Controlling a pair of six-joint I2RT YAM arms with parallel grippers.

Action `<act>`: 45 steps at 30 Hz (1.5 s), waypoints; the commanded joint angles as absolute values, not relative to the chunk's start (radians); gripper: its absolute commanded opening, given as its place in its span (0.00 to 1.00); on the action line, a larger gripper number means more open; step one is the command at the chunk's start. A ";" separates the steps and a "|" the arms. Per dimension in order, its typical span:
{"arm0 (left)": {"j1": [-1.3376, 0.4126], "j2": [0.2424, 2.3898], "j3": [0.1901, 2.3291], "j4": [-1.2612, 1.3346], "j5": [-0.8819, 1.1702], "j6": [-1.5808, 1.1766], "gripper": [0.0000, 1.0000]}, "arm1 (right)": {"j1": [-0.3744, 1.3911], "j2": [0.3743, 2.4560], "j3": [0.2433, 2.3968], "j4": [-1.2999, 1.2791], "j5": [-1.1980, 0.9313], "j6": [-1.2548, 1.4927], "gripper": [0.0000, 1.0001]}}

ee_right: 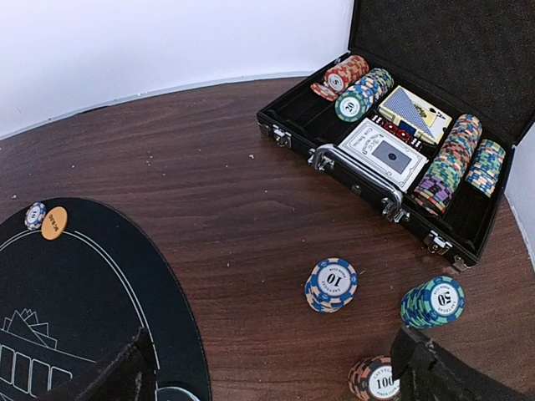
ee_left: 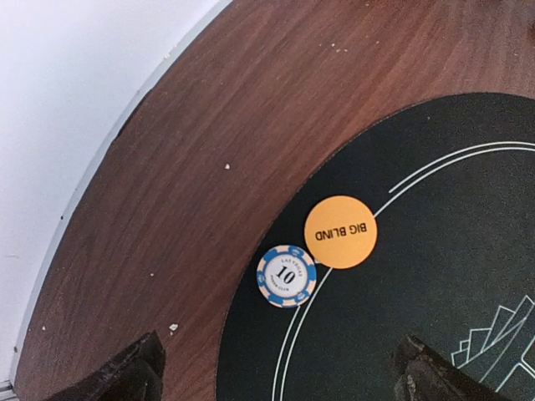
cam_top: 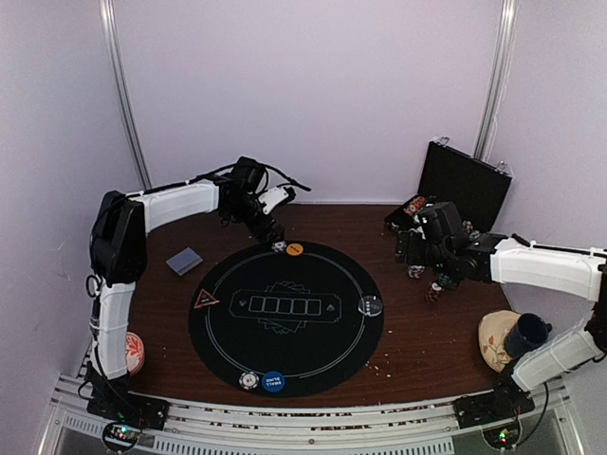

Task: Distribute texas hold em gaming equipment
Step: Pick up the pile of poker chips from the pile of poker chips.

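Observation:
A blue-and-white "10" poker chip point(ee_left: 287, 276) lies on the far edge of the round black mat point(ee_left: 435, 292), touching an orange "BIG BLIND" button disc point(ee_left: 340, 231). My left gripper point(ee_left: 280, 380) hovers open just above them, holding nothing. In the top view the chip point(cam_top: 279, 246) and orange disc point(cam_top: 295, 249) sit below the left gripper point(cam_top: 273, 235). My right gripper point(ee_right: 276, 376) is open and empty over the wood, near a blue "10" stack point(ee_right: 331, 285), a green "50" stack point(ee_right: 432, 302) and a "100" stack point(ee_right: 374, 378). The grey-blue card deck point(cam_top: 184, 261) lies left of the mat.
An open black case point(ee_right: 288, 125) with several chip rows and cards stands at the back right. On the mat are a red triangle marker point(cam_top: 206, 300), a black disc point(cam_top: 371, 305), a blue disc point(cam_top: 273, 381) and a chip point(cam_top: 249, 380). A dark blue cup point(cam_top: 526, 334) sits near the right.

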State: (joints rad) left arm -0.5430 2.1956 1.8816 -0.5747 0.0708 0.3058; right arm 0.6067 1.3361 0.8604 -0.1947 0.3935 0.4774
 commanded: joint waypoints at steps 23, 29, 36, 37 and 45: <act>-0.508 1.559 1.148 -0.405 0.128 0.265 0.98 | 0.480 1.433 0.830 -0.183 0.406 0.516 1.00; -0.502 1.369 0.918 -0.375 0.148 0.304 0.98 | 0.435 1.496 0.831 -0.190 0.367 0.493 1.00; -0.501 1.276 0.779 -0.263 0.074 0.302 0.98 | 0.434 1.628 0.926 -0.228 0.320 0.462 0.97; -0.501 1.278 0.779 -0.258 0.065 0.298 0.98 | 0.434 1.638 0.931 -0.227 0.314 0.458 0.97; -0.501 1.295 0.761 -0.192 0.007 0.282 0.98 | 0.434 1.696 0.987 -0.240 0.317 0.444 0.93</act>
State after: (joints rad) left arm -0.5072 1.2888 0.7738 -0.2745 0.0391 0.2928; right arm 0.4377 1.6676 0.9413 -0.2214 0.3077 0.4549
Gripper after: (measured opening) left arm 0.978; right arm 0.937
